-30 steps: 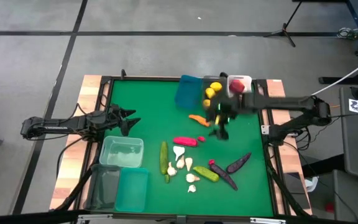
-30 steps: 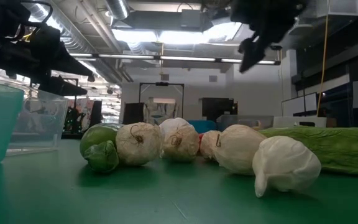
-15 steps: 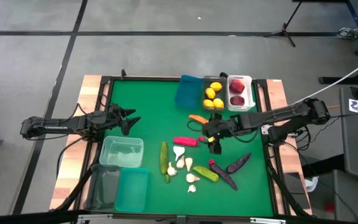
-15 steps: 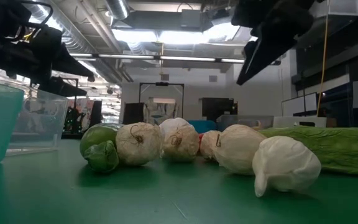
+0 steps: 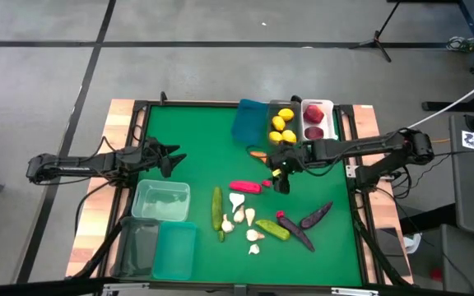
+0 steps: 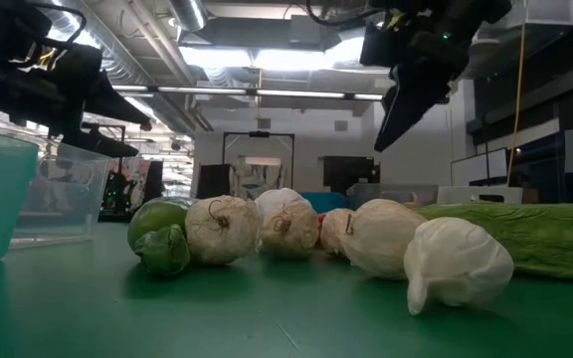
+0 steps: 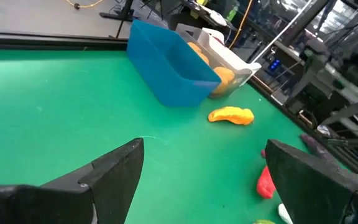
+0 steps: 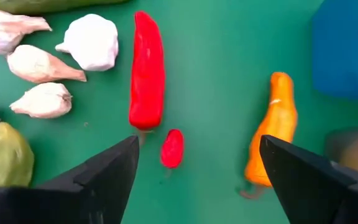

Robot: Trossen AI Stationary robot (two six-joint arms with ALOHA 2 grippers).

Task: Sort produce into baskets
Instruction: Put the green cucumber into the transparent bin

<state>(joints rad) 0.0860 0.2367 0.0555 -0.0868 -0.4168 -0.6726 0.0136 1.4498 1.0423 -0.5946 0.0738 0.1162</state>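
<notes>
Above the green table's (image 5: 196, 148) middle, the right gripper (image 5: 280, 174) hangs spread and empty over the carrot (image 8: 272, 127) and pepper (image 8: 147, 71), while the left gripper (image 5: 174, 158) waits spread near the table's left edge.

Robotics lab or workshop: exposed ceiling ducts (image 6: 157, 50), strip lights (image 6: 267, 58), equipment racks (image 7: 328, 56), concrete floor (image 5: 220, 74), tripod (image 5: 381, 33).
</notes>
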